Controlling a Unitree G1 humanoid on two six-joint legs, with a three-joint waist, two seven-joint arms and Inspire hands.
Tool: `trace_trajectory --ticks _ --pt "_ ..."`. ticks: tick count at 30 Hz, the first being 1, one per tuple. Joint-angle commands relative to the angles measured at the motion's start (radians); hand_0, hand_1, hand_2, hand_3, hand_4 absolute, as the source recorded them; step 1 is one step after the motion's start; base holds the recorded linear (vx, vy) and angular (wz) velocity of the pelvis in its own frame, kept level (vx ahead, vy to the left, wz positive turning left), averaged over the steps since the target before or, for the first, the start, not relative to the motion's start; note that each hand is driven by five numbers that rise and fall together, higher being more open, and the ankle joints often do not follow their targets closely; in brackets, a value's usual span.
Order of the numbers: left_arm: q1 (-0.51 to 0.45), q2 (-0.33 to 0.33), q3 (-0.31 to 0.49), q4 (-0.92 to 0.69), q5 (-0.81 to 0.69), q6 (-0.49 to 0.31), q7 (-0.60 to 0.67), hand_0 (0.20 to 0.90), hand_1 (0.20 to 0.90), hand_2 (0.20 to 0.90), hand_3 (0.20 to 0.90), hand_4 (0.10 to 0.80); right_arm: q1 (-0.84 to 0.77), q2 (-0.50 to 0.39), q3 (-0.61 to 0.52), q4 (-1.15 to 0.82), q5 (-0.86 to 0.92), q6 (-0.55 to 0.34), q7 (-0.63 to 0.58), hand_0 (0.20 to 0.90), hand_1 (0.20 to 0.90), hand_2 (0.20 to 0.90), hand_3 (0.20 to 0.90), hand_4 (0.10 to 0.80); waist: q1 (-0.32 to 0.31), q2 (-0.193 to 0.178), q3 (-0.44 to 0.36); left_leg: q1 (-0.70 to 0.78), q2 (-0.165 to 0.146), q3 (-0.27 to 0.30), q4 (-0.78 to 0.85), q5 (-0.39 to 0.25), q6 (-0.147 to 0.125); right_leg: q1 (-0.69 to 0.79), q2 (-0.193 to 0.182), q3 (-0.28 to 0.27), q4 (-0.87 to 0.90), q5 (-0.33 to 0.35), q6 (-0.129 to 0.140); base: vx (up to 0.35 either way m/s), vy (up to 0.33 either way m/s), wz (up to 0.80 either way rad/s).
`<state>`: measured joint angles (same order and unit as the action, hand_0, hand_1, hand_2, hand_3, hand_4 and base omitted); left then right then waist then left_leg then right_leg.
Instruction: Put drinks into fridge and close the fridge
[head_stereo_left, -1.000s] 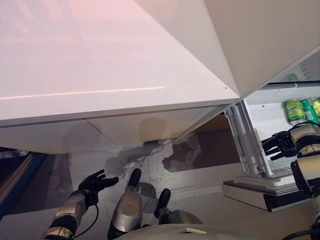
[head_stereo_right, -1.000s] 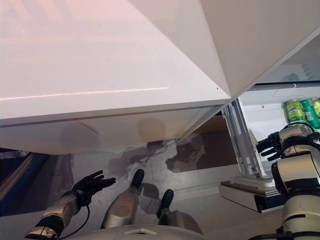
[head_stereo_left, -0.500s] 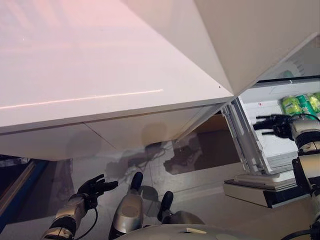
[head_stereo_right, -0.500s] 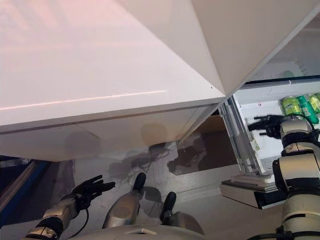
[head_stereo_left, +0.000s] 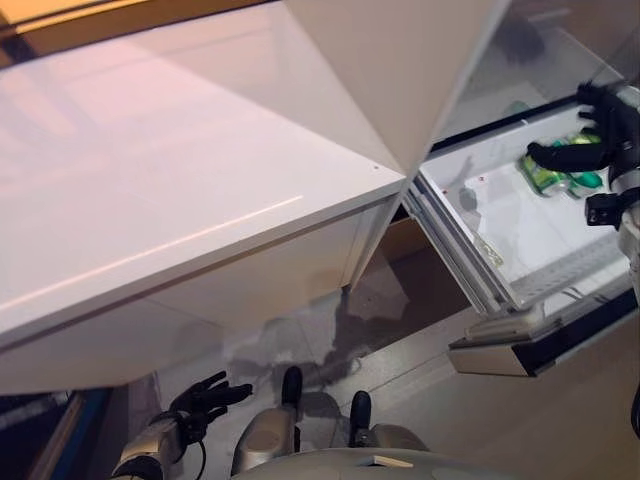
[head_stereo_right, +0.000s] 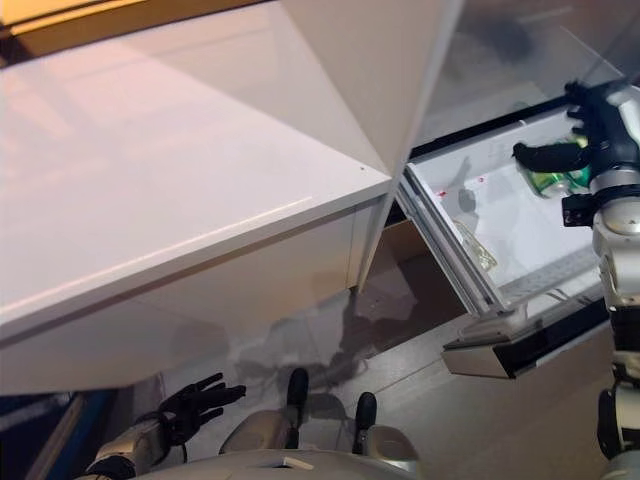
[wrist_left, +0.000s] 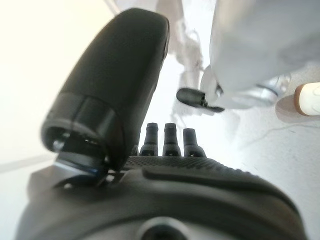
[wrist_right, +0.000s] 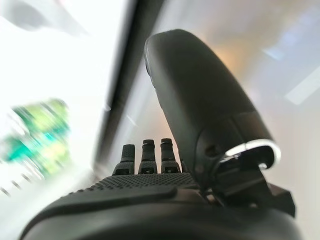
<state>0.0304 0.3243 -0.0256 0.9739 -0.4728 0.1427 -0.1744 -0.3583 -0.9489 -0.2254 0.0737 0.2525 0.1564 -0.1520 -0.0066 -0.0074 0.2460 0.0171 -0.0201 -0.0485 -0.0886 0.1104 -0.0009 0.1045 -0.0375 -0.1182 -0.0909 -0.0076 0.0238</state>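
Green drink cans (head_stereo_left: 556, 178) lie together in the fridge's pulled-out white drawer at the right. My right hand (head_stereo_left: 598, 140) is raised well above the cans with its fingers straight, holding nothing. In the right wrist view the cans (wrist_right: 35, 130) show as a green blur past the straight fingers (wrist_right: 145, 157). My left hand (head_stereo_left: 205, 393) hangs low at the lower left above the floor, fingers spread and empty.
A large white panel (head_stereo_left: 200, 180) fills the upper left and ends in a sharp corner near the fridge opening. A clear rail (head_stereo_left: 455, 245) lines the opening's left side. The drawer's white and dark front juts out below it.
The whole picture has shifted, so the camera has moved. My right hand has risen from inside the open drawer to well above the cans. The left hand stays low and open.
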Motion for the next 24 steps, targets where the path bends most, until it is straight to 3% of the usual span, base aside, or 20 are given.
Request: trace_trajectory --ticks 1,7,8,11,16,20,24 --pt "0.051 0.027 -0.002 0.085 0.021 -0.049 -0.026 0.9 0.9 0.9 0.9 0.8 0.035 -0.039 -0.136 -0.109 0.011 -0.2 -0.106 0.9 0.9 0.9 0.9 0.8 -0.027 -0.029 -0.175 0.042 -0.013 0.042 0.003 -0.143 0.011 -0.073 -0.002 0.055 0.036 0.028 0.056 -0.087 -0.011 -0.17" --pt "0.082 0.004 0.007 0.106 0.042 -0.084 -0.042 0.9 0.9 0.9 0.9 0.8 0.237 0.044 -0.333 -0.231 0.037 -0.345 -0.266 0.9 0.9 0.9 0.9 0.8 -0.066 -0.017 -0.191 0.045 -0.009 0.071 0.001 -0.144 0.01 -0.076 0.008 0.078 0.032 0.034 0.056 -0.06 -0.012 -0.16" --pt "0.091 -0.004 0.006 0.113 0.052 -0.096 -0.046 0.9 0.9 0.9 0.9 0.8 0.285 0.084 -0.382 -0.255 0.047 -0.409 -0.343 0.9 0.9 0.9 0.9 0.8 -0.075 -0.013 -0.193 0.048 -0.007 0.076 0.001 -0.146 0.01 -0.076 0.01 0.084 0.035 0.031 0.057 -0.047 -0.021 -0.2" --pt "0.101 -0.016 0.013 0.115 0.071 -0.102 -0.05 0.9 0.9 0.9 0.9 0.8 0.33 0.143 -0.434 -0.28 0.071 -0.471 -0.403 0.9 0.9 0.9 0.9 0.8 -0.086 -0.007 -0.193 0.052 -0.004 0.085 0.001 -0.147 0.01 -0.077 0.011 0.085 0.044 0.026 0.058 -0.028 -0.018 -0.12" --pt "0.14 -0.05 0.025 0.09 0.119 -0.114 -0.046 0.9 0.9 0.9 0.9 0.8 0.453 0.326 -0.517 -0.287 0.102 -0.613 -0.566 0.9 0.9 0.9 0.9 0.8 -0.11 0.011 -0.194 0.067 0.0 0.095 0.002 -0.148 0.014 -0.077 0.013 0.091 0.083 0.003 0.058 -0.014 -0.017 -0.12" --pt "0.162 -0.063 0.036 0.075 0.132 -0.124 -0.036 0.9 0.9 0.9 0.9 0.8 0.531 0.456 -0.518 -0.188 0.165 -0.665 -0.556 0.9 0.9 0.9 0.9 0.8 -0.127 0.018 -0.195 0.08 0.002 0.106 0.007 -0.151 0.018 -0.075 0.011 0.095 0.101 -0.006 0.057 0.025 -0.017 -0.05" --pt "0.174 -0.063 0.043 0.084 0.139 -0.133 -0.037 0.9 0.9 0.9 0.9 0.8 0.584 0.522 -0.492 -0.06 0.227 -0.682 -0.509 0.9 0.9 0.9 0.9 0.8 -0.144 0.023 -0.19 0.093 -0.001 0.12 0.04 -0.178 0.029 -0.074 0.012 0.11 0.134 -0.031 0.052 0.133 -0.028 -0.09"
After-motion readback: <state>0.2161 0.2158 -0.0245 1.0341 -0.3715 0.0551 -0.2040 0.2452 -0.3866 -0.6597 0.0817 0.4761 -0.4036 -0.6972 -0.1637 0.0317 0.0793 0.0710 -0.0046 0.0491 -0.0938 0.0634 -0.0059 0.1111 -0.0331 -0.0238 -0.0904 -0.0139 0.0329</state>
